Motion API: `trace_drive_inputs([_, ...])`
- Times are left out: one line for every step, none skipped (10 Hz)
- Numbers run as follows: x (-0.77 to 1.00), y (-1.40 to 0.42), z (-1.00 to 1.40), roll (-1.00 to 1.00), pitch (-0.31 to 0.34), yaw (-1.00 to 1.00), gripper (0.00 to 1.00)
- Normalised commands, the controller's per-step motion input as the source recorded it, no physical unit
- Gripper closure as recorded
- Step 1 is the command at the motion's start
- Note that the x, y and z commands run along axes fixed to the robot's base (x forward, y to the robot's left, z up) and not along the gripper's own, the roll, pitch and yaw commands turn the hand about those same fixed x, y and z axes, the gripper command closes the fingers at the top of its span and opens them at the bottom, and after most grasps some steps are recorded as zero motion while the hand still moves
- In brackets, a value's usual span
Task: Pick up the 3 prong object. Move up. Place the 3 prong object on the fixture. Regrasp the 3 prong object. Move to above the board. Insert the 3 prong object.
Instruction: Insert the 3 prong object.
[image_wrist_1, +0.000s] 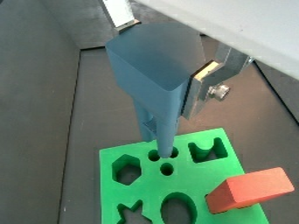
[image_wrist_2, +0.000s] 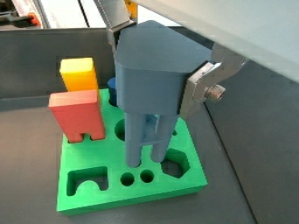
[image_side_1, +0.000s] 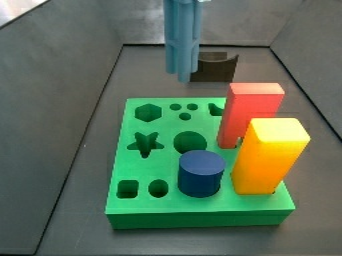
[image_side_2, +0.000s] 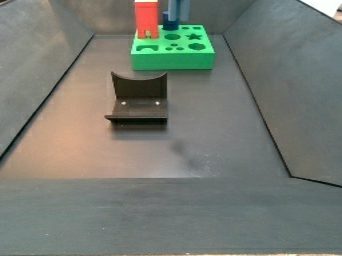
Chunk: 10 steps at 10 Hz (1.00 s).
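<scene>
The gripper (image_wrist_2: 152, 61) hangs above the board (image_wrist_2: 187, 179), toward its edge nearest the fixture (image_side_2: 136, 98), pointing straight down. Its 2 silver fingers (image_wrist_2: 208, 80) are closed on the upper end of the 3 prong object (image_wrist_2: 152, 87), which hangs upright, prongs down, just over the board's holes.
</scene>
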Motion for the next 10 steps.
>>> trace_drive_inputs([0.14,0.05,-0.44,0.0,0.0,0.0,1.0])
trace_drive_inputs([0.14,0.05,-0.43,0.0,0.0,0.0,1.0])
trace_drive_inputs([0.12,0.07,-0.37,-0.01,0.0,0.0,1.0])
trace_drive_inputs([0.04,0.04,-0.29,0.0,0.0,0.0,1.0])
trace_drive_inputs([0.0,0.04,-0.29,0.0,0.024,0.0,1.0])
trace_drive_inputs([0.03,0.01,-0.35,0.0,0.004,0.0,1.0])
trace_drive_inputs([0.08,0.0,-0.32,0.0,0.0,0.0,1.0])
trace_drive_inputs([0.07,0.0,-0.27,0.0,0.0,0.0,1.0])
trace_drive_inputs([0.02,0.01,-0.23,0.0,0.0,0.0,1.0])
trace_drive_inputs([0.05,0.0,-0.22,0.0,0.0,0.0,1.0])
